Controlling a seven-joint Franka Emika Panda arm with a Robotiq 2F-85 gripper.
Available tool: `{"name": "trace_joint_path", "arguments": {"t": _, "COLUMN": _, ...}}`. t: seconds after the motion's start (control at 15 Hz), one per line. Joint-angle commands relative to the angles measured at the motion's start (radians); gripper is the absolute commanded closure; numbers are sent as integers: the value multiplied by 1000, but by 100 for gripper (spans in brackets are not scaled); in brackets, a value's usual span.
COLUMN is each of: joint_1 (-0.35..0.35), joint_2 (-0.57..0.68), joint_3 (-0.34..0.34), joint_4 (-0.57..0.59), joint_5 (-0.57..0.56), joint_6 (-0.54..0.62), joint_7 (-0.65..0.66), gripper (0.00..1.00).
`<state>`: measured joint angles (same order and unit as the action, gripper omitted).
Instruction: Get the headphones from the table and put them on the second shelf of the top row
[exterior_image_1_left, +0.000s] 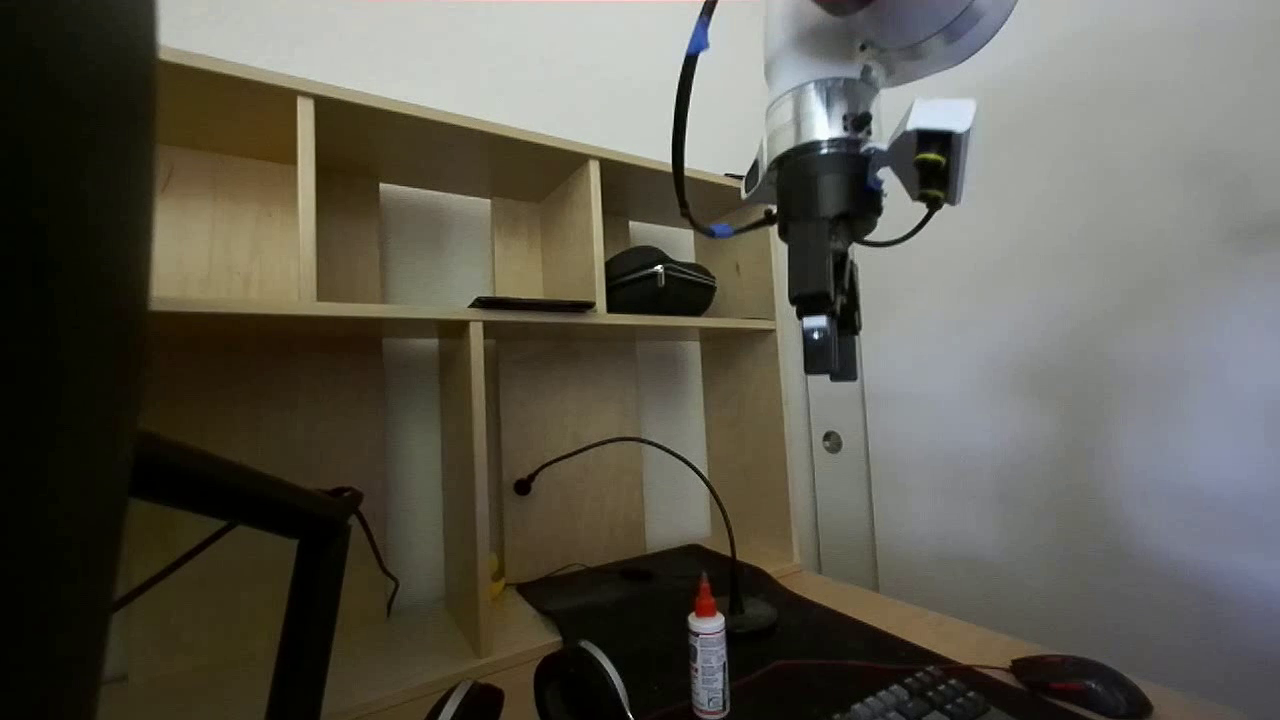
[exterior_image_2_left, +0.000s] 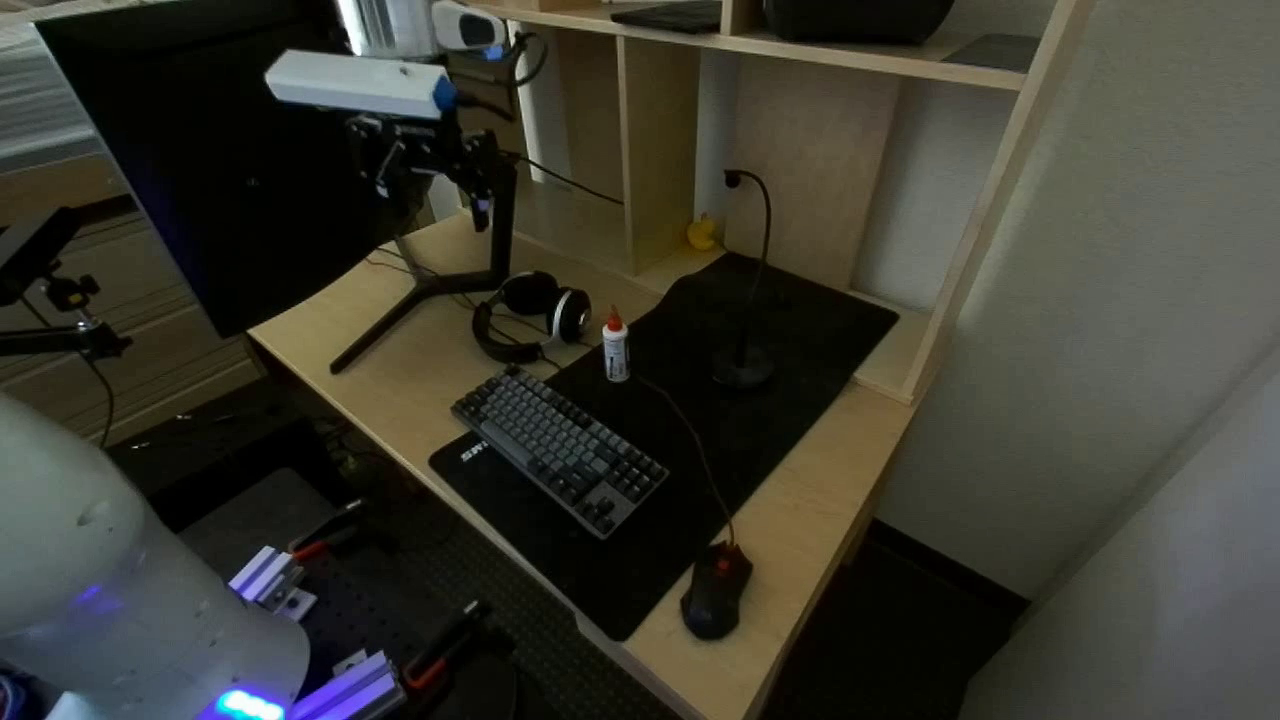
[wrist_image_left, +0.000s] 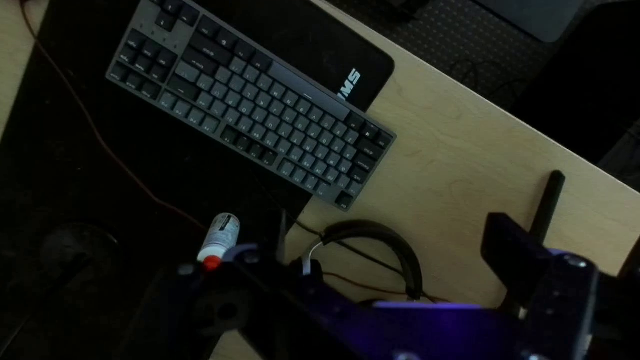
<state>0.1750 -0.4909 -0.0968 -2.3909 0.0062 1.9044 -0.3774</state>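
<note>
The black over-ear headphones (exterior_image_2_left: 570, 315) lie on the light wooden table (exterior_image_2_left: 810, 490), left of the black mat. Their earcups show at the bottom edge of an exterior view (exterior_image_1_left: 578, 684). In the wrist view the headband (wrist_image_left: 402, 247) shows between my fingers, with the earcups mostly hidden by the gripper. My gripper (wrist_image_left: 390, 242) is open and empty, pointing down high above the table. It also shows in both exterior views (exterior_image_1_left: 832, 350) (exterior_image_2_left: 432, 200). The middle upper cubby (exterior_image_1_left: 347, 240) has a thin flat black item (exterior_image_1_left: 535, 303) on its floor.
A monitor (exterior_image_2_left: 230, 150) and its stand leg (exterior_image_2_left: 385, 325) are beside the headphones. A white bottle with red tip (exterior_image_2_left: 616, 350), a keyboard (exterior_image_2_left: 560, 445), a gooseneck microphone (exterior_image_2_left: 742, 365) and a mouse (exterior_image_2_left: 716, 590) are nearby. A black case (exterior_image_1_left: 660, 285) sits in the right upper cubby.
</note>
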Motion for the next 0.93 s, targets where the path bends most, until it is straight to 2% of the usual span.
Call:
{"name": "trace_joint_path", "arguments": {"t": 0.0, "joint_1": -25, "joint_2": 17, "joint_3": 24, "joint_4": 6, "joint_5": 10, "joint_6": -2, "joint_7": -9, "gripper": 0}}
{"name": "trace_joint_path", "arguments": {"t": 0.2, "joint_1": -29, "joint_2": 5, "joint_3": 25, "joint_4": 11, "joint_5": 2, "joint_6": -10, "joint_7": 2, "gripper": 0}}
{"name": "trace_joint_path", "arguments": {"t": 0.47, "joint_1": -7, "joint_2": 234, "joint_3": 41, "joint_4": 55, "joint_5": 65, "joint_6": 121, "joint_7": 43, "gripper": 0}}
{"name": "trace_joint_path", "arguments": {"t": 0.73, "joint_1": -9, "joint_2": 464, "joint_3": 107, "joint_4": 141, "joint_5": 113, "joint_6": 307, "joint_7": 96, "gripper": 0}}
{"name": "trace_joint_path", "arguments": {"t": 0.8, "joint_1": -13, "joint_2": 491, "joint_3": 117, "joint_4": 162, "joint_5": 134, "joint_6": 308, "joint_7": 108, "gripper": 0}}
{"name": "trace_joint_path", "arguments": {"t": 0.87, "joint_1": -26, "joint_2": 408, "joint_3": 123, "joint_4": 89, "joint_5": 105, "joint_6": 299, "joint_7": 90, "gripper": 0}}
